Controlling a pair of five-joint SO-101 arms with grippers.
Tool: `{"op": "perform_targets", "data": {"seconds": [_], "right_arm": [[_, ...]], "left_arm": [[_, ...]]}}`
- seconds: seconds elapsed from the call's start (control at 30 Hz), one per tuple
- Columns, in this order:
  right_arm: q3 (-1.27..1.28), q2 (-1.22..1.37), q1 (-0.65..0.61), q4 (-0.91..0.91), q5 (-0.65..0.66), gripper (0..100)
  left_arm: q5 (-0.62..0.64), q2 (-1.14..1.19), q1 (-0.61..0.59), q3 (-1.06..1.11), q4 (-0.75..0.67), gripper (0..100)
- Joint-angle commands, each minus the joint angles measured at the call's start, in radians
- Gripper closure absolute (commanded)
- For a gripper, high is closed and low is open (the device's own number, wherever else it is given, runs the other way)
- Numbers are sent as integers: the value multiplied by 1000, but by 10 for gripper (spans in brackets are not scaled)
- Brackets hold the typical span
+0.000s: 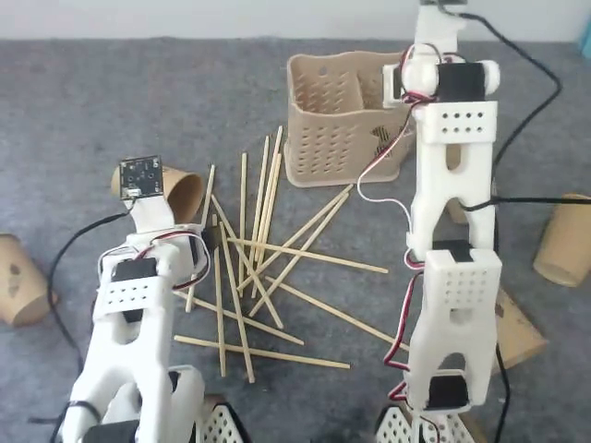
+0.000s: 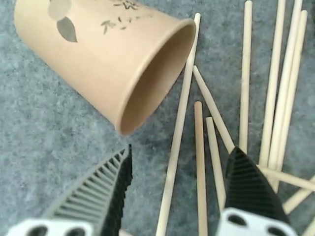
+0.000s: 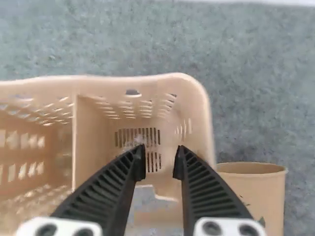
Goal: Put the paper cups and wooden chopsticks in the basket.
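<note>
Left jaws wide over chopsticks (image 2: 179, 128), cup (image 2: 113, 64) at 10 o'clock; right jaws narrow, apparently empty, over basket (image 3: 192, 98) at 1 o'clock.

basket (image 1: 332, 148) open on top, chopsticks (image 1: 242, 221) strewn across its front

Basket: tan perforated plastic basket (image 1: 342, 120), upright, far centre of grey carpeted surface (image 1: 83, 101).
Chopsticks: pale wooden chopsticks (image 1: 243, 231) scattered crosswise, near side of basket.
Cups: brown paper cups (image 1: 182, 196) lying sideways at left, centre-left and right edges.
Right arm: white arm (image 1: 452, 175) over basket's right end.
</note>
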Motion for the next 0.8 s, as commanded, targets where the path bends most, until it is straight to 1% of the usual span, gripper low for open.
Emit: {"op": "perform_targets", "data": {"seconds": [0.0,0.1,0.33,0.53,0.63,0.77], "right_arm": [[-26,-8,38,-12,-11,879],[-38,-30,25,-8,-11,879],[-167,-127,-28,-8,-3,876],[-181,-147,38,-19,5,876],[-140,-108,44,-10,43,876],[-141,-67,44,15,48,876]], "left_arm": [[-9,2,2,-44,-29,706],[-9,3,2,-44,-29,706],[-11,3,2,-44,-29,706],[-11,3,0,-42,-29,706],[-11,3,2,-42,-29,706],[-11,3,2,-42,-29,706]]}}
